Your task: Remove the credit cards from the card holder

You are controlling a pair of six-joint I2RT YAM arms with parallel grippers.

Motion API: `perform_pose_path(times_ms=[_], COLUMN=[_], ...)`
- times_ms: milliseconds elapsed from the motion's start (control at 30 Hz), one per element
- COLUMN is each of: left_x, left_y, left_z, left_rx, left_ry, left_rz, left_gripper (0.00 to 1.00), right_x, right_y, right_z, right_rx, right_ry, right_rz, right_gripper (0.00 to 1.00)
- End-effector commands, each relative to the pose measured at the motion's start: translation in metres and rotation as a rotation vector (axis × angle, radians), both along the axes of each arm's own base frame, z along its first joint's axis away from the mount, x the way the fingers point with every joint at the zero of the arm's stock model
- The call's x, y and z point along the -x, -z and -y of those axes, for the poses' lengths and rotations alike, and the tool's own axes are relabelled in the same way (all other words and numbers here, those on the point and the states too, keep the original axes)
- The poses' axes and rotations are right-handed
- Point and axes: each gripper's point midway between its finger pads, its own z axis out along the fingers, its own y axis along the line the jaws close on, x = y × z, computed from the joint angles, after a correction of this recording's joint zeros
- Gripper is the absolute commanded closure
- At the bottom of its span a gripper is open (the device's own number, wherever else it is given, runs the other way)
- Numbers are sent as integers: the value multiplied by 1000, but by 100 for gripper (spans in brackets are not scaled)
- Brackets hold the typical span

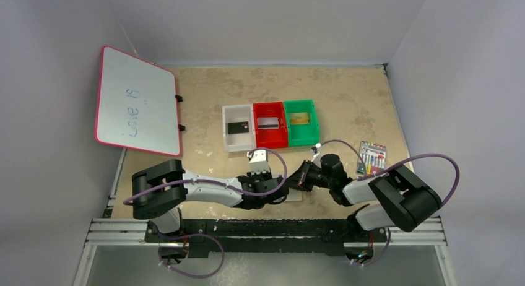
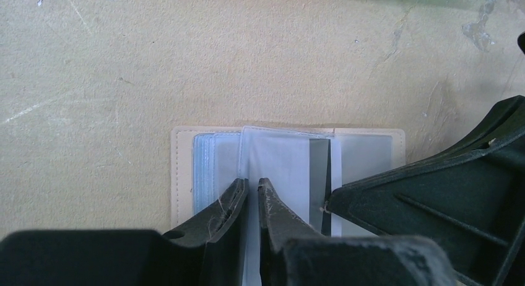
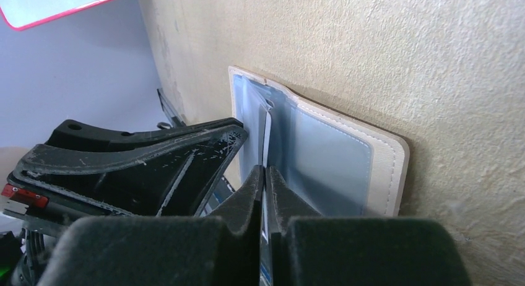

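Observation:
The card holder [image 2: 183, 168] lies open on the table under both grippers, with tan border and pale blue-grey sleeves; it also shows in the right wrist view [image 3: 384, 162] and partly in the top view [image 1: 292, 196]. My left gripper [image 2: 252, 184] is shut on a clear sleeve of the holder, held upright. My right gripper [image 3: 265, 171] is shut on the edge of a pale credit card [image 3: 267, 128] standing in the holder's middle. A black card [image 1: 238, 127], a silvery card [image 1: 267, 121] and a gold card [image 1: 300, 117] lie in the bins.
White [image 1: 226, 137], red [image 1: 270, 137] and green [image 1: 301, 136] bins stand in a row behind the holder. A pack of markers [image 1: 372, 157] lies to the right. A pink-framed whiteboard [image 1: 136, 100] leans at the back left.

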Motion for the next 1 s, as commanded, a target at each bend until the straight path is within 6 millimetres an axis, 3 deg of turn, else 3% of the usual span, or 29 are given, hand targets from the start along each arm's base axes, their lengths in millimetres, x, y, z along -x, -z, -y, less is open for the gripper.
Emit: perform_pose_path(times_ms=[0, 200, 333, 567, 967], left_x=[19, 18, 18, 19, 26], left_y=[29, 27, 26, 28, 40], left_z=[-19, -21, -19, -5, -10], left_rx=[-123, -125, -120, -103, -223], left_ry=[44, 38, 44, 84, 95], left_rz=[-90, -86, -83, -90, -104], left_gripper=[89, 89, 90, 92, 100], right_x=[-8, -6, -6, -8, -9], right_y=[-18, -3, -4, -9, -12], right_z=[-5, 13, 22, 17, 10], right_rx=[-54, 47, 69, 61, 10], right_ry=[9, 87, 126, 96, 86], right_rz=[51, 23, 32, 58, 58], right_gripper=[100, 100, 100, 96, 82])
